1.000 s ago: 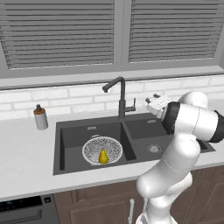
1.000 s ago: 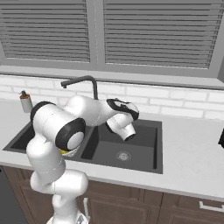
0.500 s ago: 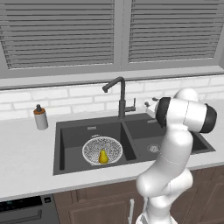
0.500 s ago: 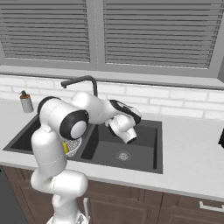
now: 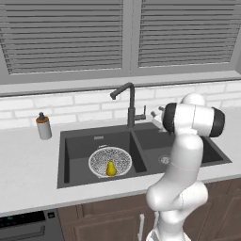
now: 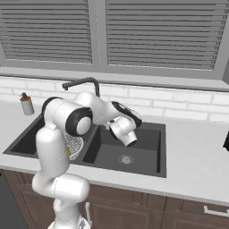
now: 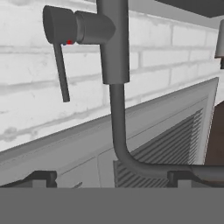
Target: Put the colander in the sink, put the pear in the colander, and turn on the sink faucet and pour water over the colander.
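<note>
Hovering beside the tall dark grey faucet [image 5: 130,107], the two-finger gripper [image 7: 111,176] stands spread wide, while the small yellow pear [image 5: 111,169] sits in the silvery mesh colander [image 5: 99,160].

The sink faucet [image 7: 114,65] is seen close up and inverted, its body at the top and its spout curving toward the lower right. Its side lever [image 7: 61,70] hangs from the left of the body. White brick wall [image 7: 175,57] and slatted window blinds [image 7: 162,144] are seen behind it.
</note>
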### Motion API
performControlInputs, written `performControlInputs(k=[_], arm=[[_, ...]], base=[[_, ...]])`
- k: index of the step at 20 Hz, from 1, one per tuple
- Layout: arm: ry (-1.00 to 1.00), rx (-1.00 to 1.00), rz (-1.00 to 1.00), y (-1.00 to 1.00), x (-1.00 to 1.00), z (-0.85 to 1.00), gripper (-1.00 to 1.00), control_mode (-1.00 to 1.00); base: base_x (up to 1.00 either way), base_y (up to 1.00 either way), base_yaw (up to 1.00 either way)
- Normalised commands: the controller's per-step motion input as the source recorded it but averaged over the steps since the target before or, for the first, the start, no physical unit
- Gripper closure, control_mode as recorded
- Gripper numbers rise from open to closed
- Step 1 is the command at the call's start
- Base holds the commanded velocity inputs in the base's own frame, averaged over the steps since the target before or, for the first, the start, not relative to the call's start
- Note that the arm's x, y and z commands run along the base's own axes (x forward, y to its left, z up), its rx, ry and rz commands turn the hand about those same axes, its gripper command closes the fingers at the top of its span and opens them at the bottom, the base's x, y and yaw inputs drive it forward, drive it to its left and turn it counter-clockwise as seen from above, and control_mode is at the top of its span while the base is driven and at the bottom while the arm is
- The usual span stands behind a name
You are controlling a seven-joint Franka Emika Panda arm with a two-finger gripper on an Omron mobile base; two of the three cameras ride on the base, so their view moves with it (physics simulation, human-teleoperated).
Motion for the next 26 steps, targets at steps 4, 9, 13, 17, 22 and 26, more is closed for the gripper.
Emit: performControlInputs(k=[4,9,13,17,22,26], arm=[[0.04,-0.01,0.00,0.20,0.24,-0.01,-1.00,-1.00],[0.02,-0.05,0.00,0.05,0.29,0.00,-1.00,-1.00],[0.03,-0.08,0.00,0.00,0.29,0.00,-1.00,-1.00],[0.06,-0.15,0.00,0.00,0.22,-0.04,-1.00,-1.00],[0.08,-0.12,0.00,0.00,0.21,-0.02,-1.00,-1.00],[0.09,-0.01,0.00,0.00,0.24,-0.15,-1.00,-1.00]], base=[[0.00,0.00,0.00],[0.00,0.00,0.00],[0.00,0.00,0.00],[0.00,0.00,0.00],[0.00,0.00,0.00],[0.00,0.00,0.00]])
